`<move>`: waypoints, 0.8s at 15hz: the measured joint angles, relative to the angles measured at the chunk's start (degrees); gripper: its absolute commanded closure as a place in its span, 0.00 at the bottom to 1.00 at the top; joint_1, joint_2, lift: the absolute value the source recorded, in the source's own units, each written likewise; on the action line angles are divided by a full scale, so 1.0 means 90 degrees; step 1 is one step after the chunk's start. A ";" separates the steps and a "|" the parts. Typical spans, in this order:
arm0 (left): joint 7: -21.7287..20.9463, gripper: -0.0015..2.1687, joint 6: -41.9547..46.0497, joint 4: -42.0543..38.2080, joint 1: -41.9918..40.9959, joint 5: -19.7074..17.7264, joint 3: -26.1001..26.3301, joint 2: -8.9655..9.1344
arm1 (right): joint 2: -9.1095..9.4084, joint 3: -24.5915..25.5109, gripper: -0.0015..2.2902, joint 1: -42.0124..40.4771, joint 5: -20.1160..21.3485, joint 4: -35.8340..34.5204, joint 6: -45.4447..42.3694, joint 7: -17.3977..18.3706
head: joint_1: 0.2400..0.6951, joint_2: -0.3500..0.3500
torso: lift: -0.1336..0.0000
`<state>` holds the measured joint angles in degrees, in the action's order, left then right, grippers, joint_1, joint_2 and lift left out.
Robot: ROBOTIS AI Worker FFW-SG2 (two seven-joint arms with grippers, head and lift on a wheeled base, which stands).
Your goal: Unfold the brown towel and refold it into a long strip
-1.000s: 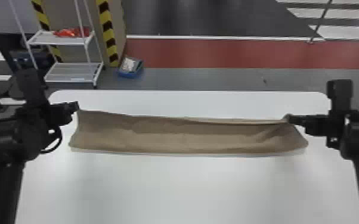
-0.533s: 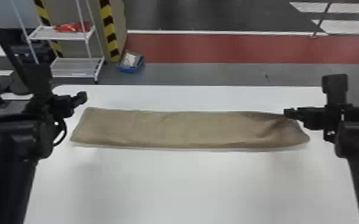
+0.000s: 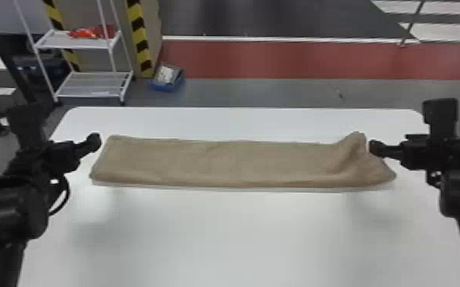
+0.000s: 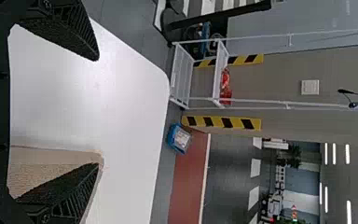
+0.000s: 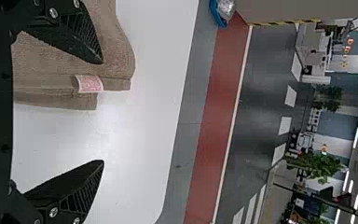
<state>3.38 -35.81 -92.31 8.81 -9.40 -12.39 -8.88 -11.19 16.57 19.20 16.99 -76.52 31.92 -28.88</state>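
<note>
- Lying lengthwise across one white table (image 3: 240,232): one brown towel (image 3: 237,164), a long folded strip. Far corner at its right end puckered up; one tag (image 5: 89,84), white and pink, on an edge there.
- Grippers, two. Left gripper (image 3: 94,142) by the towel's left end, right gripper (image 3: 376,149) by its right end. Contact with cloth: cannot tell.
- Left wrist view: left gripper (image 4: 98,112) spread wide, no cloth in its grasp; one finger in front of the towel, hiding part of it.
- Right wrist view: right gripper (image 5: 103,112) also spread wide, grasp empty; one finger blocks sight of some towel.
- Beyond the towel's left end, on the floor: one white rack (image 3: 91,87), two shelves visible, red item (image 3: 91,33) on the upper.
- Blue bin (image 3: 167,86), one, on the floor beyond the towel, pale contents.
- Red floor band (image 3: 298,59), one, well beyond the towel.
</note>
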 measured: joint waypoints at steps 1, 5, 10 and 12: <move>-0.0066 0.04 0.0000 -0.0127 -0.0134 -0.0104 -0.0135 0.0000 | -0.0005 0.0078 0.15 -0.0212 -0.0104 -0.0276 0.0164 -0.0289 | 1.00 0.48 | 0.08; -0.0236 0.04 0.0014 -0.0583 -0.0538 -0.0274 -0.0439 -0.0009 | 0.0005 0.0331 0.17 -0.0955 -0.0370 -0.0941 0.0689 -0.0554 | 1.00 0.50 | 0.08; -0.0279 0.04 0.0023 -0.0853 -0.0776 -0.0332 -0.0563 -0.0010 | 0.0098 0.0364 0.19 -0.1062 -0.0765 -0.0881 0.0773 -0.0550 | 1.00 0.53 | 0.08; -0.0279 0.04 0.0021 -0.0881 -0.0836 -0.0332 -0.0507 -0.0009 | 0.0130 0.0339 0.19 -0.0985 -0.0862 -0.0862 0.0767 -0.0546 | 1.00 0.53 | 0.08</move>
<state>0.87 -35.63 -100.24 1.29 -12.39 -16.95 -8.96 -10.01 19.61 10.34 9.24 -84.28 38.83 -33.79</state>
